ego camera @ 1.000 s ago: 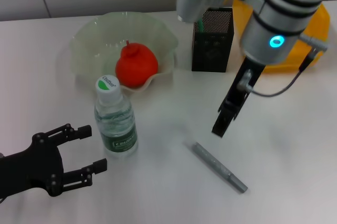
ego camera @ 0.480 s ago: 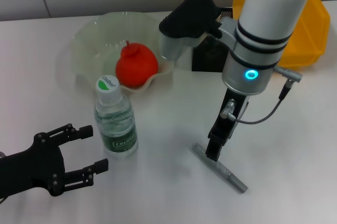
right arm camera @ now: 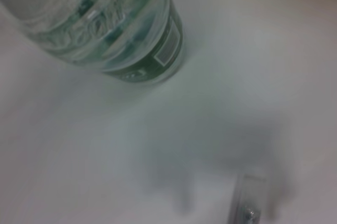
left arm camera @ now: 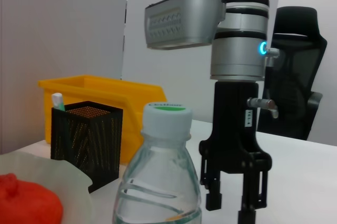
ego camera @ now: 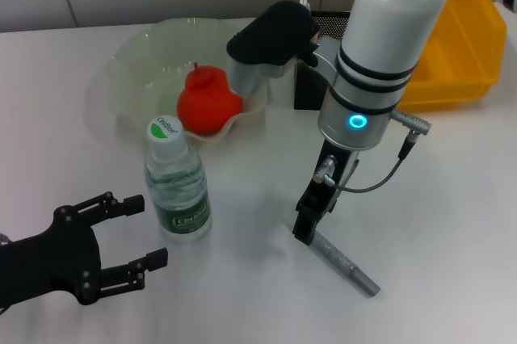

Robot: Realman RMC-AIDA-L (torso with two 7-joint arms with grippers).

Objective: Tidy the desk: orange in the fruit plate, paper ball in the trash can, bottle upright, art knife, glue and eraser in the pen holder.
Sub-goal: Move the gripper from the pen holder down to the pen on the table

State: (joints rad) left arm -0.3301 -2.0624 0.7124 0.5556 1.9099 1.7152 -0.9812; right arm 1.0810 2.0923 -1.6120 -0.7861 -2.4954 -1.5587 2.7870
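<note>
Nearby, right gripper (ego camera: 305,229), fingers parted, hangs over art knife (ego camera: 342,260); bottle (ego camera: 177,185) upright beside splayed left gripper (ego camera: 129,235).

White table (ego camera: 452,199) carried everything. Art knife (ego camera: 343,259) lay flat directly under the right gripper (ego camera: 305,231), its near end at the fingertips. Bottle (ego camera: 176,182) stood upright just beside the left gripper (ego camera: 133,235). Fruit plate (ego camera: 137,57), pen holder (ego camera: 311,90) and yellow bin (ego camera: 460,53) sat beyond the right gripper.
</note>
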